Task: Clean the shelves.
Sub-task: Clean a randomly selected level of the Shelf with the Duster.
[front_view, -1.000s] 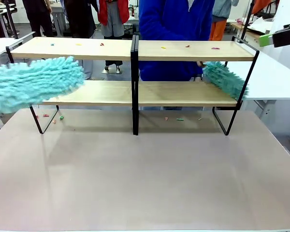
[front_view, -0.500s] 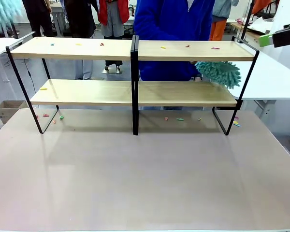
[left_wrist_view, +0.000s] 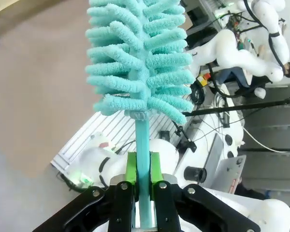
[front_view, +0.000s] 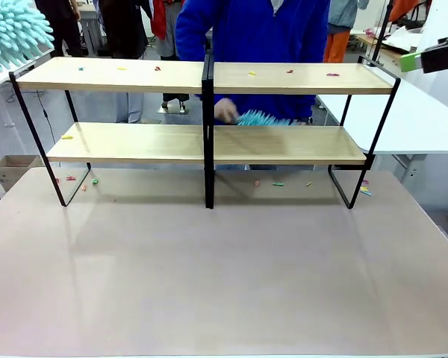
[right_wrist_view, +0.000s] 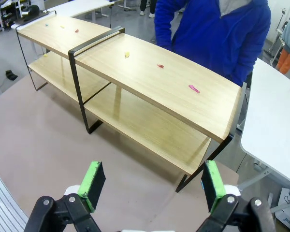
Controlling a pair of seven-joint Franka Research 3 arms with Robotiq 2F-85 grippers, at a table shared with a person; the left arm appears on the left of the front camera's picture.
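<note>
Two tools are being viewed from their own wrist cameras. The left tool [left_wrist_view: 144,193] is clamping the pale teal handle of a fluffy teal duster [left_wrist_view: 140,63], with both green pads pressing against the handle. The handle is running straight from the pads to the duster head. In the front view, that head is sitting at the upper left corner, above and just outside the left end of the shelves [front_view: 134,74]. The right tool [right_wrist_view: 154,181] is hanging with its jaws wide apart and nothing between the pads. It is looking down on the right end of the shelves from above.

The counter [front_view: 224,276] is carrying the shelves toward its far side. The shelves are standing upright and spanning nearly the full width of the counter, with the black centre post dividing both boards into a left and a right half. Several small coloured scraps [front_view: 252,73] are lying spread along the top board, and one more is lying near the left end of the lower board. Further scraps are lying on the counter beneath the shelves, near the left leg and right of the centre post.

Behind the shelves, a person [front_view: 269,30] in a blue top is leaning in. The person's hand [front_view: 225,112] is holding a second duster [front_view: 263,118] low over the lower board, just right of the centre post.
</note>
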